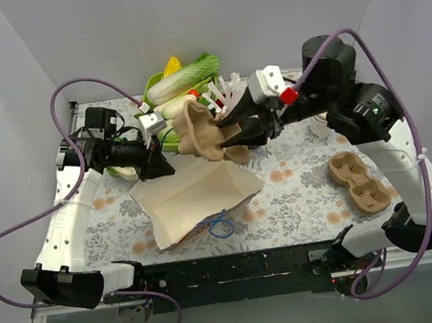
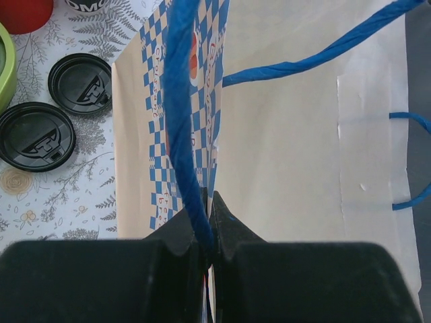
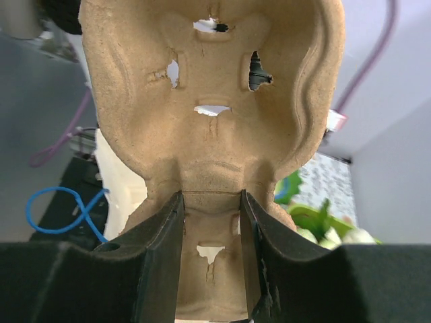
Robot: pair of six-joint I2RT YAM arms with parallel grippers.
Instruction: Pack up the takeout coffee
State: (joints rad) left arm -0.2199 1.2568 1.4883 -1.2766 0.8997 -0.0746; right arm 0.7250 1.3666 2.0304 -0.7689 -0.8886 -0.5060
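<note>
Nearest the arm bases, a paper bag (image 1: 197,200) lies on the floral table (image 1: 299,190), and a pulp cup carrier (image 1: 358,182) lies flat well apart to its right. At mid-table the left gripper (image 2: 210,225) has its jaws pressed together on the bag's blue handle (image 2: 180,101). The right gripper (image 3: 211,229) is clamped on the middle of a second pulp carrier (image 3: 212,101), held aloft and tilted above the bag's far edge. Farther back, two loose black lids (image 2: 81,84) lie beside the bag, with a napa cabbage (image 1: 185,78) and white straws (image 1: 226,88) behind; the takeout coffee cannot be made out with any certainty.
</note>
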